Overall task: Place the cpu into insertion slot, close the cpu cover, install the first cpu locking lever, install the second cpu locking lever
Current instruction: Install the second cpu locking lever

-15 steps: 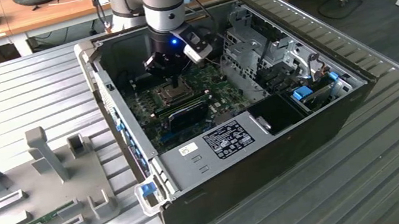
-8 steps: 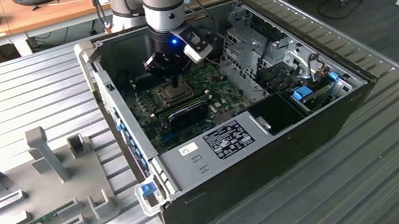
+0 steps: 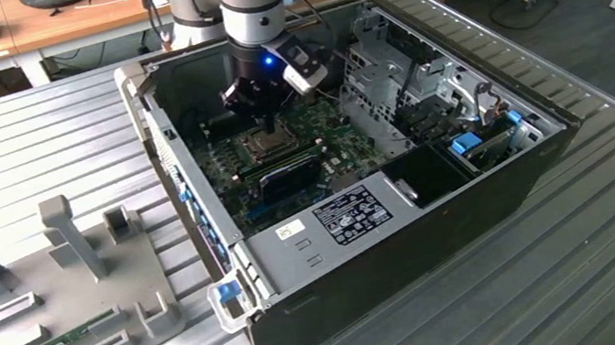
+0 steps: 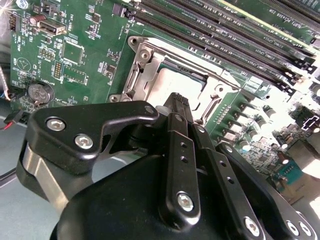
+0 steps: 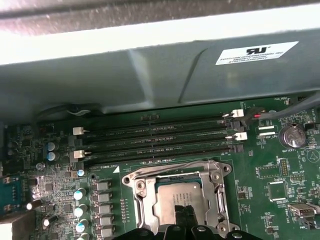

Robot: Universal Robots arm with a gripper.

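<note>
Second wrist view: I see gripper [image 4: 176, 102] fingers pinched narrow, holding nothing; cpu [image 4: 172, 82] seated right beyond fingertips, cpu cover [image 4: 142, 67] down.

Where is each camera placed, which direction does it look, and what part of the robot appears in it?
Exterior view: off the arm and raised, looking down into the open computer case; the arm and end effector hang over the insertion slot.
Second wrist view: on the wrist, looking past the end effector at the green motherboard.
First wrist view: on the wrist, facing the memory slots and case wall; fingertips at the frame edge.
Both wrist views share the cpu under the cpu cover.
</note>
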